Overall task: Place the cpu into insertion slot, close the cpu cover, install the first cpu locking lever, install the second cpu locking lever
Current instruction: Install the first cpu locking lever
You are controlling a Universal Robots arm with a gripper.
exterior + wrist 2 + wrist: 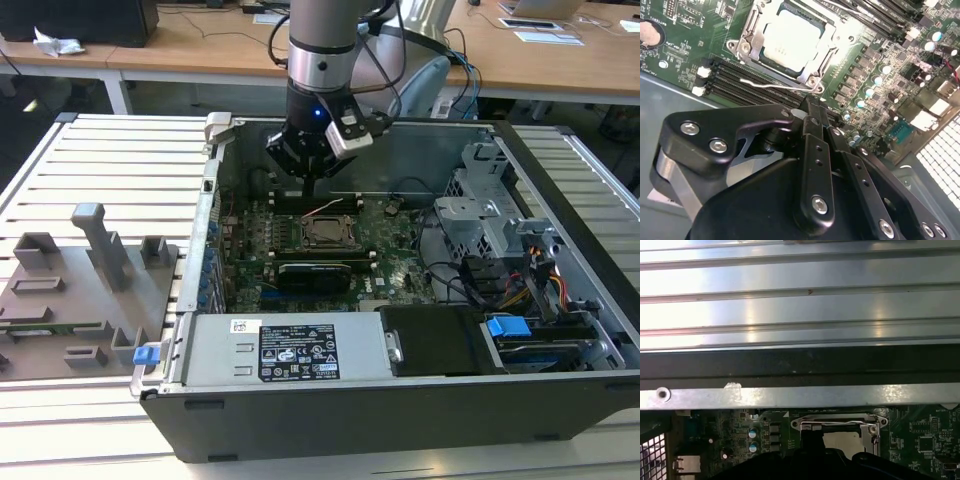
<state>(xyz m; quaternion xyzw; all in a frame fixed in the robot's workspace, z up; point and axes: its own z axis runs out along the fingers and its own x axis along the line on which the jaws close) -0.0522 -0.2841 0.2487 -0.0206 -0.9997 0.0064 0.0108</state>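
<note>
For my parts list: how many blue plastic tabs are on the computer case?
2: left tab at the front corner of the case, exterior view's left; right tab near the front, exterior view's right. More may be hidden.

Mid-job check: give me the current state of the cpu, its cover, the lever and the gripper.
cpu: seated in the insertion slot, silver top showing.
cpu cover: closed down around the chip.
locking lever: wire bar partly raised beside the socket.
gripper: fingers shut, tip just beside the socket, holding nothing.

The cpu (pixel 790 41) sits framed by the cpu cover (pixel 751 35).
</note>
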